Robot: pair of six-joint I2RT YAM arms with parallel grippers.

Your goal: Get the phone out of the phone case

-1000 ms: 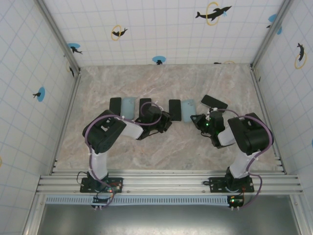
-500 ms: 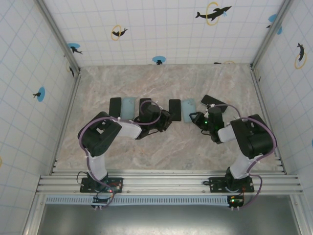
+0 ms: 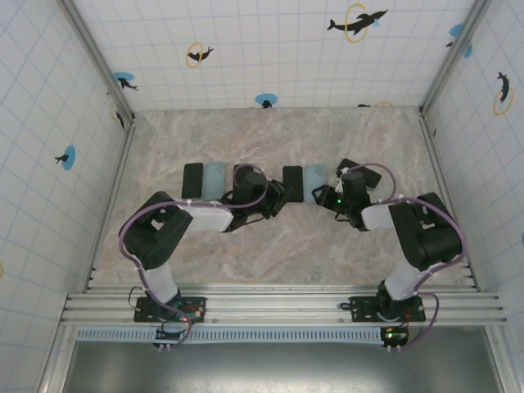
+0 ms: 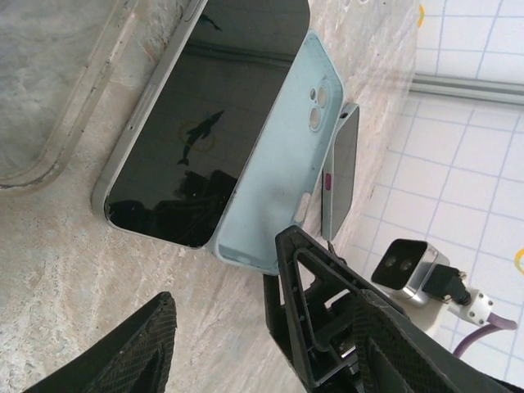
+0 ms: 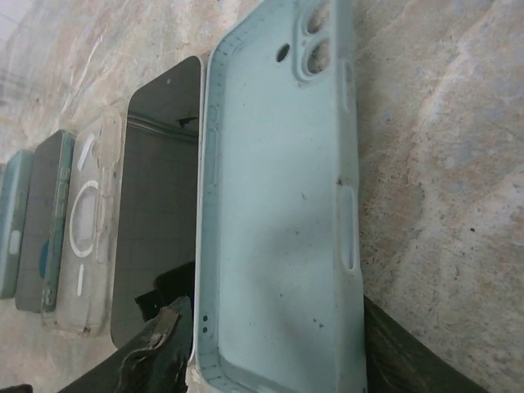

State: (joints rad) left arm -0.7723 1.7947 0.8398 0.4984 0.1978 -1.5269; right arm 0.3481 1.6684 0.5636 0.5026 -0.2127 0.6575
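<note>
Here, at the centre of the top view, the black phone (image 3: pixel 292 182) lies bare on the bench (image 3: pixel 270 246), touching the empty light-blue case (image 3: pixel 315 182) on its right. The left gripper (image 3: pixel 277 196), just left of the phone, is spread and holds nothing. The right gripper (image 3: pixel 328 196) is spread too. The case's near end lies between its fingers (image 5: pixel 160 340), and I cannot tell whether they touch it.

Overhead looking down, wrist views close (sharing blue case (image 5: pixel 278 205))
</note>
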